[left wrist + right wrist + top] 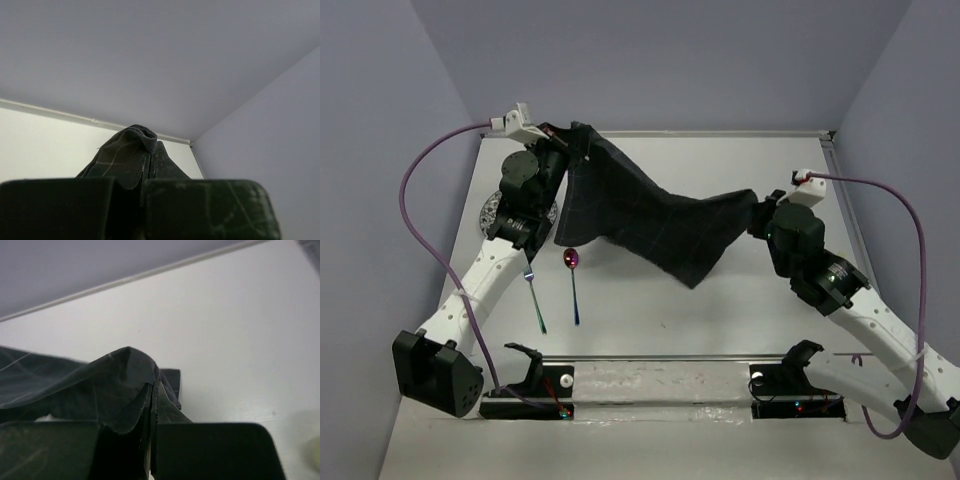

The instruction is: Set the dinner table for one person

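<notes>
Dark plaid cloth: the placemat point(650, 225) is stretched in the air between the two arms over the far half of the tabletop, sagging in the middle.
Cloth low point: a fold droops toward the white surface to the left of the right arm; whether it touches cannot be told.
Left pincer point(563, 150): closed tight on the cloth's far-left corner and raised high. In the left wrist view a bunch of fabric point(131, 145) pokes up between the pressed fingers.
Right pincer point(757, 215): clamped on the cloth's right end, lower than the left one. In the right wrist view the fabric point(65, 385) drapes off to the left from the pinched fingers.
Tabletop point(740, 320): large, flat and white, lying under both arms and filling most of the top view, with grey walls around it.
Rail point(660, 357): a metal strip along the near edge, just beyond the arm bases.
Spoon point(574, 288): flat on the white surface near the left arm, purple bowl toward the far side, handle toward the rail.
Fork point(535, 300): just left of the spoon, roughly parallel to it, not touching it.
Plate point(493, 212): patterned rim showing at the left, mostly hidden under the left arm.
</notes>
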`<state>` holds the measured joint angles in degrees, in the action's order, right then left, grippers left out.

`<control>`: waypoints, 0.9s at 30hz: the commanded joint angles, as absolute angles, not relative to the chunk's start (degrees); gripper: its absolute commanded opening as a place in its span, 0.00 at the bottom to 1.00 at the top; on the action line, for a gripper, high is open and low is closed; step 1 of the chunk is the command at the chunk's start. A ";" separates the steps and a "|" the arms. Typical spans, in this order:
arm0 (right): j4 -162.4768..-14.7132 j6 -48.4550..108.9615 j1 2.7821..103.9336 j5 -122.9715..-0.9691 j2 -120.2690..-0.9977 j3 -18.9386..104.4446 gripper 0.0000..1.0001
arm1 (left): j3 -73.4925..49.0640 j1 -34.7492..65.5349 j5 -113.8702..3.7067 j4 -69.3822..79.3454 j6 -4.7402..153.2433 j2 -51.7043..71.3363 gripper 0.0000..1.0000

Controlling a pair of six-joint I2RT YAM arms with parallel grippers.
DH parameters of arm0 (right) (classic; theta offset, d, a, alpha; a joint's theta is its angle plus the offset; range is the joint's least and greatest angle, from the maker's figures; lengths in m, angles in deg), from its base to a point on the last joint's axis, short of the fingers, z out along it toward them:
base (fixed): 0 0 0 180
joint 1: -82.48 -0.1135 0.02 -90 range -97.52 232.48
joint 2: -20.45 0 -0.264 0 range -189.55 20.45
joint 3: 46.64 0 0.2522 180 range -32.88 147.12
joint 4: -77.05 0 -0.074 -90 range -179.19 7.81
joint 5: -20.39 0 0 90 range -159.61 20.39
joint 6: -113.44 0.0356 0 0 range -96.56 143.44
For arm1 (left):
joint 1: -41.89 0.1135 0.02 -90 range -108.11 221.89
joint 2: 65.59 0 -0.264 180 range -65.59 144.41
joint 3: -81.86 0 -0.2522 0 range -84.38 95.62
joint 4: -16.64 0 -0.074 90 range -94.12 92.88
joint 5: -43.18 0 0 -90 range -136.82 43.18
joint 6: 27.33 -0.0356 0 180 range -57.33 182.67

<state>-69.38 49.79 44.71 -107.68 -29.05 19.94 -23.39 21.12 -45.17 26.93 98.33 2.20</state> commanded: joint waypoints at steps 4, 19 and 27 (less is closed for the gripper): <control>-74.41 34.35 57.59 -109.18 -41.41 32.85 0.00 | -10.22 22.29 -44.18 26.35 96.42 11.04 0.00; -75.22 19.76 74.05 -97.47 -74.30 85.14 0.00 | 29.44 27.74 -51.48 13.78 95.72 34.52 0.00; -82.41 27.73 74.05 -87.11 -56.13 46.78 0.00 | -4.71 27.92 -54.46 32.12 102.22 22.86 0.00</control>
